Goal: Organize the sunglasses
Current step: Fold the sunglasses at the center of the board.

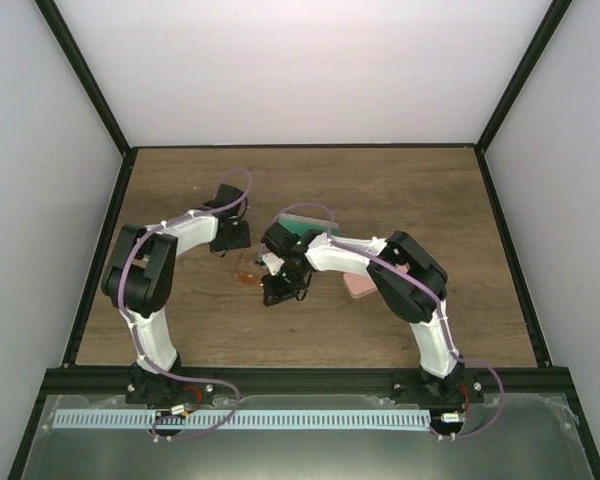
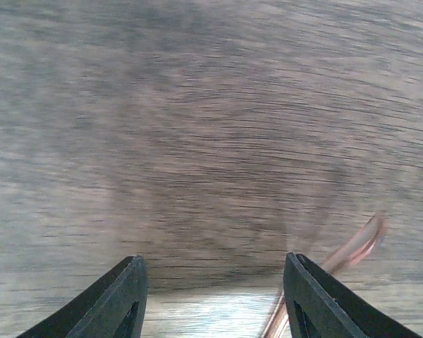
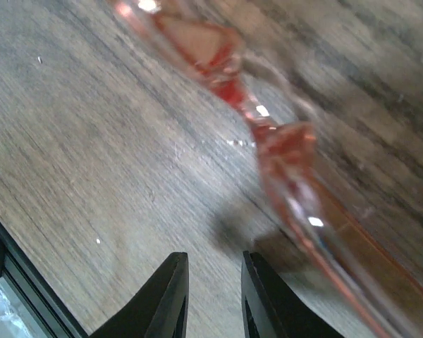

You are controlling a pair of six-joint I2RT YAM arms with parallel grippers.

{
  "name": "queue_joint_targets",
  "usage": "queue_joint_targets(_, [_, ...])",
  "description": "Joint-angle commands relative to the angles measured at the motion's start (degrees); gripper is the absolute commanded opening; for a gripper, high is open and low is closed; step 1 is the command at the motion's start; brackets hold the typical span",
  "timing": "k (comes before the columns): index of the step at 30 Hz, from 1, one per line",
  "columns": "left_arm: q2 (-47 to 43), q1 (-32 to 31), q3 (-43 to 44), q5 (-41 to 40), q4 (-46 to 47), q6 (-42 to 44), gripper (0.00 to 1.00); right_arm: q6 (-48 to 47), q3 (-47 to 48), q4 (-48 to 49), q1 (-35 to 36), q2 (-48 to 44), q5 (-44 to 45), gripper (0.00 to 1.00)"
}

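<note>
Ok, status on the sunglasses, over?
Left gripper open, empty, over the table. Right gripper jaws narrow, empty, close to the orange sunglasses. Sunglasses lie on the table, not gripped. Nothing in the way.

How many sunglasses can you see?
1: the sunglasses lie on the table, between the left arm and the right arm. Another pair may be hidden beneath them.

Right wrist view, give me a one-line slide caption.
Right gripper, jaws narrowly apart and empty, over the wooden table beside blurred orange-tinted sunglasses.
</note>
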Motion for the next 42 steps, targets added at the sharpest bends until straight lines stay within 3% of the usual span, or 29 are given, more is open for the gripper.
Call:
queue_joint_targets(1, [3.4,-3.4,-1.3,4.1,-0.1,-0.1,0.55,-0.2,3.4,-0.2,0.2,1.8,1.0,0.23])
queue_joint_targets(14, [1.8,-6.5,-4.9,7.3,1.7,-1.0,0.53,0.3,2.5,-1.3,-1.7,0.3,6.9,0.22])
queue_joint_targets(22, [-2.5,-7.9,-8.7,9.8,2.1,-2.1,0.51,0.6,-1.7,0.2,-6.5,-2.0,8.6,0.22])
queue_joint_targets(30, [-13.0,-12.7,-13.8,5.0,1.6,-5.8,0.53,0.3,-1.5,0.3,-7.8,-2.7,9.3,0.22])
queue_joint_targets(35, [-14.3,-12.6,-10.8,2.5,-1.8,-0.3,0.61,0.5,-1.3,0.3,-8.2,-2.2,9.6,0.22])
queue_joint_targets(42, [-15.5,-12.2,-9.2,0.2,-5.4,2.1,0.62,1.0,-1.3,-0.8,-8.8,-2.7,12.2,0.22])
